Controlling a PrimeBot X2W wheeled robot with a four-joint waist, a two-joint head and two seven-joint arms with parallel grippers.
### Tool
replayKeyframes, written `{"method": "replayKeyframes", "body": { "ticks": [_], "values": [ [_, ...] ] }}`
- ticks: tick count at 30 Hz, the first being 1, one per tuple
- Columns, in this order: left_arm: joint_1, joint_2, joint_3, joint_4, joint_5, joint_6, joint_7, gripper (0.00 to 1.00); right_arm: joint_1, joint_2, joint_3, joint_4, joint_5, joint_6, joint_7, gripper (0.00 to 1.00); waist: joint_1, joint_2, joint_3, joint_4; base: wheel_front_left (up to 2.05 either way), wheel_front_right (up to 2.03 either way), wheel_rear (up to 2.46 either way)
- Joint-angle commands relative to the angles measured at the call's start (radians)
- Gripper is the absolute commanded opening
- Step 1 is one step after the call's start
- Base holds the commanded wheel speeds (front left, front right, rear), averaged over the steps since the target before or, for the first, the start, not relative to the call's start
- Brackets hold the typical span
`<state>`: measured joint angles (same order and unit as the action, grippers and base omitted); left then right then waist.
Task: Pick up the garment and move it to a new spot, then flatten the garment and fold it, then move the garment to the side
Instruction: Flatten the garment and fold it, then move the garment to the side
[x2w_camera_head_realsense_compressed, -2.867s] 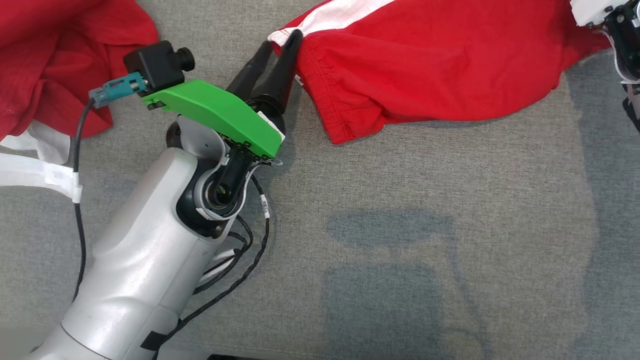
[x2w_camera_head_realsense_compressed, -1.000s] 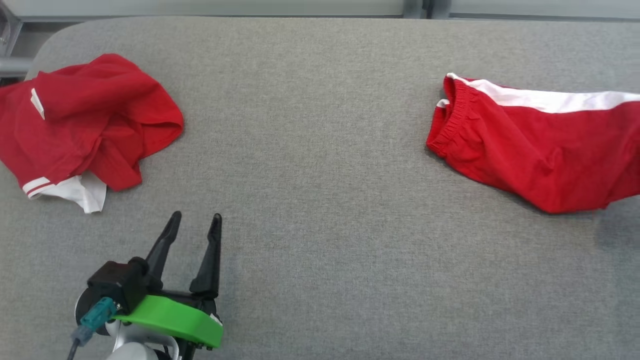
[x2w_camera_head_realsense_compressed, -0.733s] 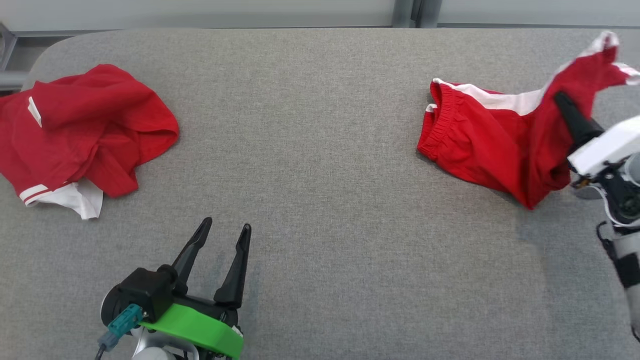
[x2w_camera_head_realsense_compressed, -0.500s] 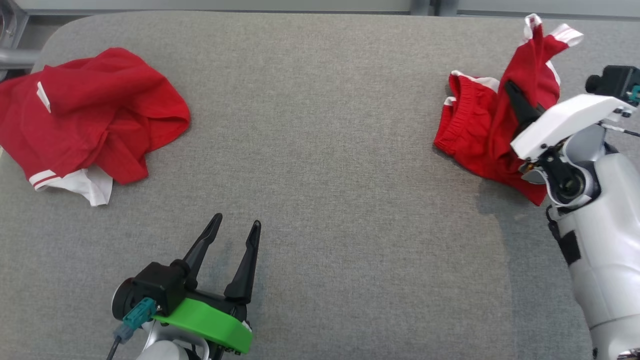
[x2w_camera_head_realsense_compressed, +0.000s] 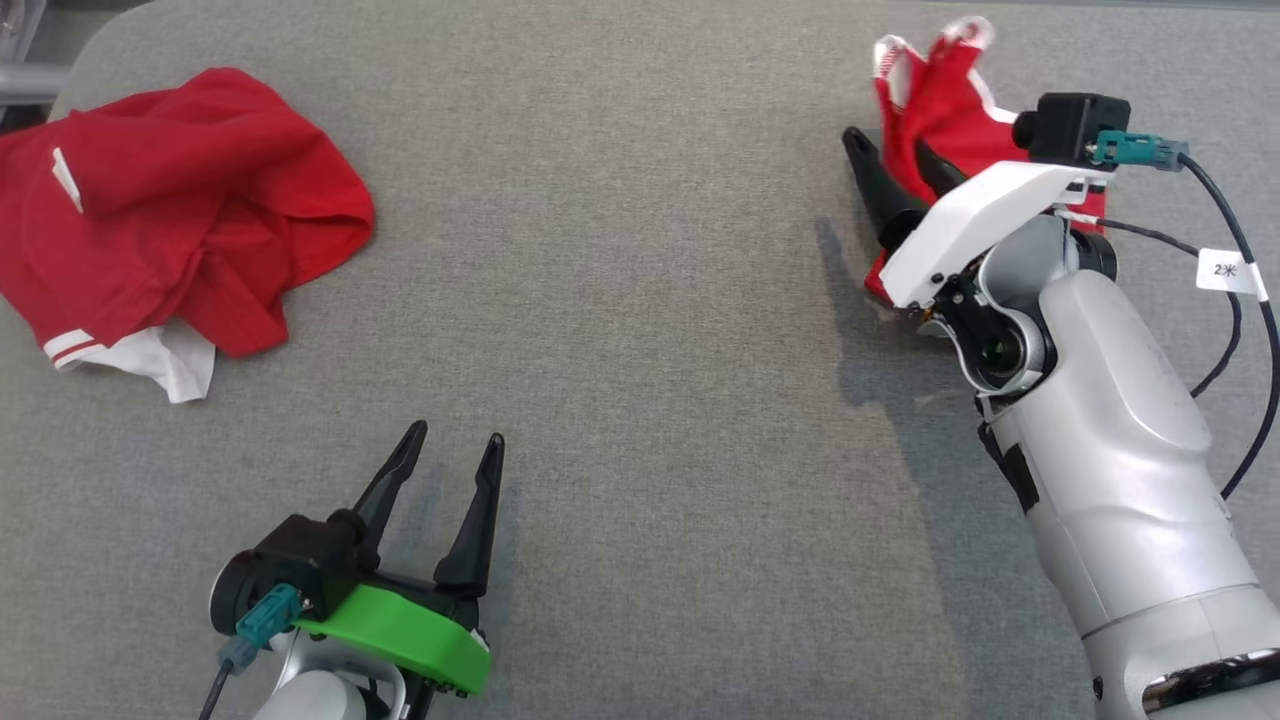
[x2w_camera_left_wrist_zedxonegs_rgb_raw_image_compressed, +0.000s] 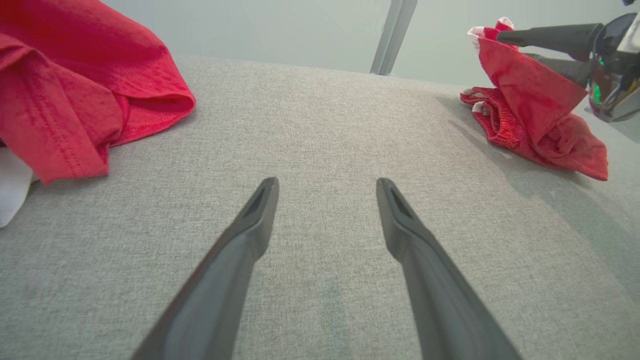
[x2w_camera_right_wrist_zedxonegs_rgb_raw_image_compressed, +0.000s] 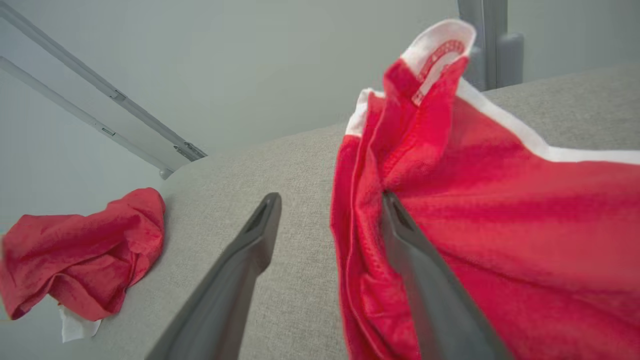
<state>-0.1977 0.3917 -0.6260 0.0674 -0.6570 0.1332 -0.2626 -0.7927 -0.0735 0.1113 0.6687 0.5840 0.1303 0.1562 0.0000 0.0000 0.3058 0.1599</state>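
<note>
Grey fabric-covered tabletop (x2w_camera_head_realsense_compressed: 640, 300) runs under both sets of jaws. Crumpled red shirt with white trim (x2w_camera_head_realsense_compressed: 180, 200) lies well out ahead of the left jaws and off to their outer side, not touching them. It looks like a separate pile, not the piece in play. Your target, the red shorts with a white side stripe and elastic waistband (x2w_camera_head_realsense_compressed: 935, 100), is bunched at the right jaws: the lower part is heaped on the top beneath them, with one hem raised and draped against one finger. Right gripper (x2w_camera_right_wrist_zedxonegs_rgb_raw_image_compressed: 330, 197) has its jaws spread, nothing pinched between them. I'd say the cloth is up only because it hangs on that finger, so expect it to slump. Left gripper (x2w_camera_head_realsense_compressed: 455, 435) is spread wide too, empty, low over bare top, well apart from both garments, probably parked to take a corner for flattening.
</note>
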Motion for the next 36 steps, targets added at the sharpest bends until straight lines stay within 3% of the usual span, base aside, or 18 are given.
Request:
{"method": "replayKeyframes", "body": {
  "ticks": [1, 3, 7, 13, 21, 27, 28, 29, 30, 36],
  "values": [
    [0.004, 0.009, 0.005, 0.001, 0.007, 0.004, -0.003, 1.00, 0.003, 0.001, 0.022, -0.035, 0.007, 0.001, -0.003, 1.00, 0.0000, 0.0000, -0.009, -0.029, 0.00, 0.00, 0.00],
    [0.014, 0.021, 0.016, -0.006, 0.001, 0.014, 0.000, 1.00, 0.048, 0.001, 0.050, -0.142, 0.040, 0.001, -0.003, 1.00, 0.0000, 0.0000, -0.016, -0.059, 0.00, 0.00, 0.00],
    [0.024, 0.035, 0.031, -0.030, -0.005, 0.032, 0.002, 1.00, 0.135, -0.064, 0.019, -0.296, 0.053, 0.000, 0.033, 1.00, 0.0000, 0.0000, -0.008, -0.099, 0.00, 0.00, 0.00],
    [0.016, 0.045, 0.027, -0.066, -0.001, 0.039, 0.016, 1.00, 0.282, -0.118, -0.150, -0.420, 0.023, 0.001, 0.069, 1.00, 0.0000, 0.0000, 0.033, -0.116, 0.00, 0.00, 0.00],
    [-0.011, 0.059, 0.024, -0.090, 0.013, 0.043, 0.032, 1.00, 0.260, -0.033, -0.316, -0.334, 0.027, 0.001, 0.103, 1.00, 0.0000, 0.0000, 0.103, -0.104, 0.00, 0.00, 0.00],
    [-0.027, 0.057, 0.024, -0.088, 0.016, 0.043, 0.034, 1.00, 0.160, 0.011, -0.344, -0.195, 0.204, 0.001, 0.221, 1.00, 0.0000, 0.0000, 0.111, -0.079, 0.00, 0.00, 0.00],
    [-0.029, 0.053, 0.024, -0.087, 0.013, 0.041, 0.032, 1.00, 0.149, 0.013, -0.342, -0.183, 0.225, 0.001, 0.240, 0.85, 0.0000, 0.0000, 0.111, -0.075, 0.00, 0.00, 0.00],
    [-0.031, 0.050, 0.026, -0.085, 0.009, 0.039, 0.031, 1.00, 0.141, 0.016, -0.334, -0.175, 0.242, 0.001, 0.265, 0.28, 0.0000, 0.0000, 0.110, -0.072, 0.00, 0.00, 0.00],
    [-0.031, 0.048, 0.026, -0.083, 0.007, 0.038, 0.029, 1.00, 0.133, 0.015, -0.329, -0.172, 0.250, 0.001, 0.285, 0.00, 0.0000, 0.0000, 0.110, -0.070, 0.00, 0.00, 0.00],
    [-0.027, 0.027, 0.025, -0.071, -0.002, 0.027, 0.018, 1.00, 0.112, -0.063, -0.312, -0.188, 0.225, 0.001, 0.420, 0.00, 0.0000, 0.0000, 0.116, -0.068, 0.00, 0.00, 0.00]
  ]
}}
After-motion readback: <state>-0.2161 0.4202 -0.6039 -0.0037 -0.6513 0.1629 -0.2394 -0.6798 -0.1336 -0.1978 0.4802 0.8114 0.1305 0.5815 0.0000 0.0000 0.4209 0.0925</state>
